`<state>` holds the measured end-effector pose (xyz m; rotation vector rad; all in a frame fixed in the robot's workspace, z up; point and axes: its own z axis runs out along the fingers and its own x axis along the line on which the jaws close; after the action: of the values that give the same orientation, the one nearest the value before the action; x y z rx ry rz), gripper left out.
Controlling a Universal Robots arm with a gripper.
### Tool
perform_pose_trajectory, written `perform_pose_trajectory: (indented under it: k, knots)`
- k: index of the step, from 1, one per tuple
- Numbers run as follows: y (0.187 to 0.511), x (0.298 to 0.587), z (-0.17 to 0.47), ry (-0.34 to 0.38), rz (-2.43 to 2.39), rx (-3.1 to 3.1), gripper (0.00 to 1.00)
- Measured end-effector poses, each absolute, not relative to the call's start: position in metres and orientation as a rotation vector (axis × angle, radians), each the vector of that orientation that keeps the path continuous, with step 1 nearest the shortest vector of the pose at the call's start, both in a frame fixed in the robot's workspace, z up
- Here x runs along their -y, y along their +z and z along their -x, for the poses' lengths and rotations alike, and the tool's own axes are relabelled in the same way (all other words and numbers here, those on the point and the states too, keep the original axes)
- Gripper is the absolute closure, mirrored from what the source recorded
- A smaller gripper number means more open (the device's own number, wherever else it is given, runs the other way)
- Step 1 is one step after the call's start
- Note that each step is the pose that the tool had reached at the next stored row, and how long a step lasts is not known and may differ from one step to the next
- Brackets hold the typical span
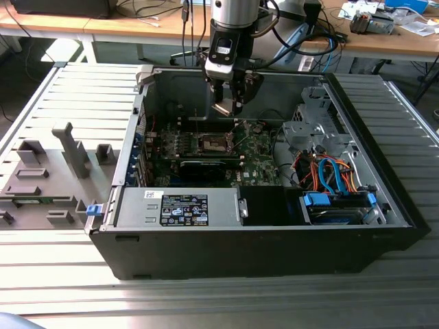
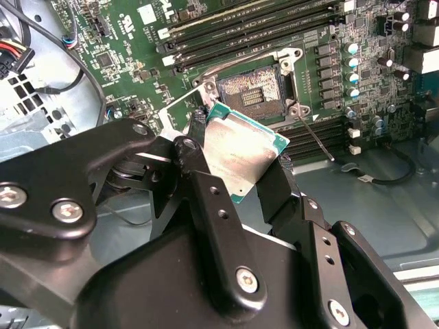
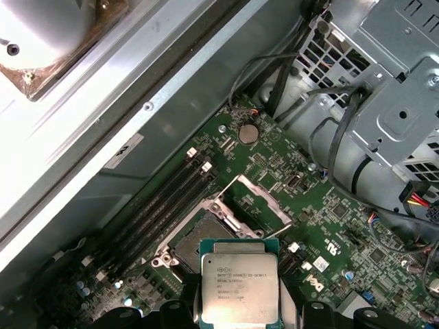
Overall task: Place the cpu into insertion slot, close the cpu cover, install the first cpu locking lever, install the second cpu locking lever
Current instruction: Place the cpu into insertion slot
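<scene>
One end effector (image 2: 233, 163) clamped on the cpu (image 2: 248, 149), hanging above the uncovered insertion slot (image 2: 252, 90)

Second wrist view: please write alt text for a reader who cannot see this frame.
The gripper holds the cpu by two opposite edges, its dull silver top showing, over the green circuit board. Just beyond the chip, the insertion slot sits uncovered and empty, between rows of long memory slots.
</scene>
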<state>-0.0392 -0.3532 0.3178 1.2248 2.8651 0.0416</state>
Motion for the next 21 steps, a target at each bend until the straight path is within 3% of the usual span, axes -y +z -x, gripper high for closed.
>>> perform_pose_trajectory:
  k: [21]
  knots:
    - [0.317,0.3532,0.0392,0.033,-1.304,-2.827,0.46]
